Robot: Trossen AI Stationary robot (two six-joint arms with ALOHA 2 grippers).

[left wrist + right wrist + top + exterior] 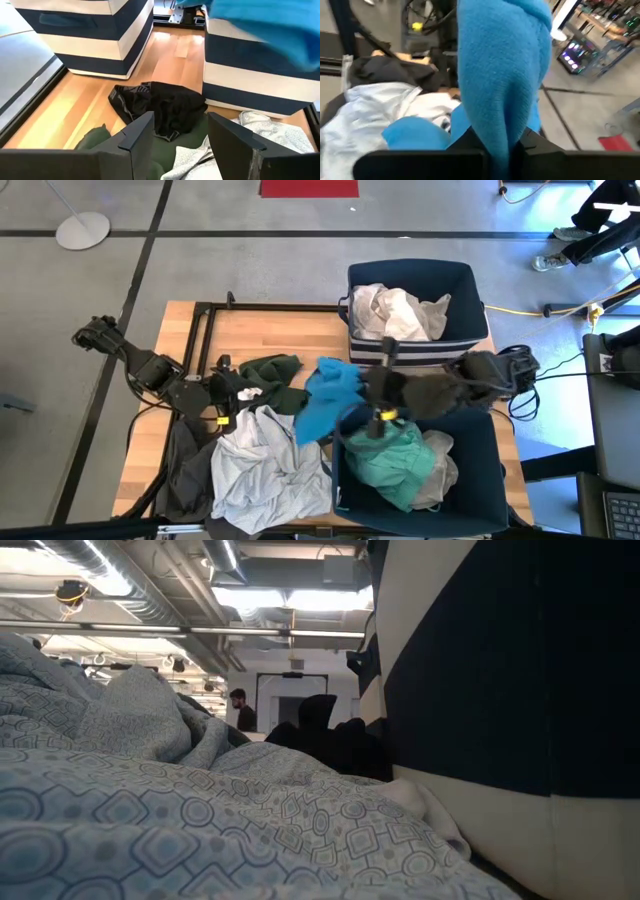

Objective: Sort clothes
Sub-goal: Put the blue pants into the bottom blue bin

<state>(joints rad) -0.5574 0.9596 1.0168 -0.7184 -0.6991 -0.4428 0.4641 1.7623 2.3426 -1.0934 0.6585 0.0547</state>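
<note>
near bin (pixel 480 510) first: directly under and just right of right gripper (pixel 352 395), clamped on blue garment (pixel 326 398) hanging lengthwise over its left rim. left gripper (pixel 177 132) spread empty above black garment (pixel 167 107), pile-side.

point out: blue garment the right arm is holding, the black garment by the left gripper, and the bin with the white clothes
blue garment (pixel 500 70): right wrist view, middle of the hanging fold.
black garment (pixel 170 107): left wrist view, centre of the crumpled heap.
bin with white clothes (pixel 465 280): high view, navy inner wall, right side.
</note>
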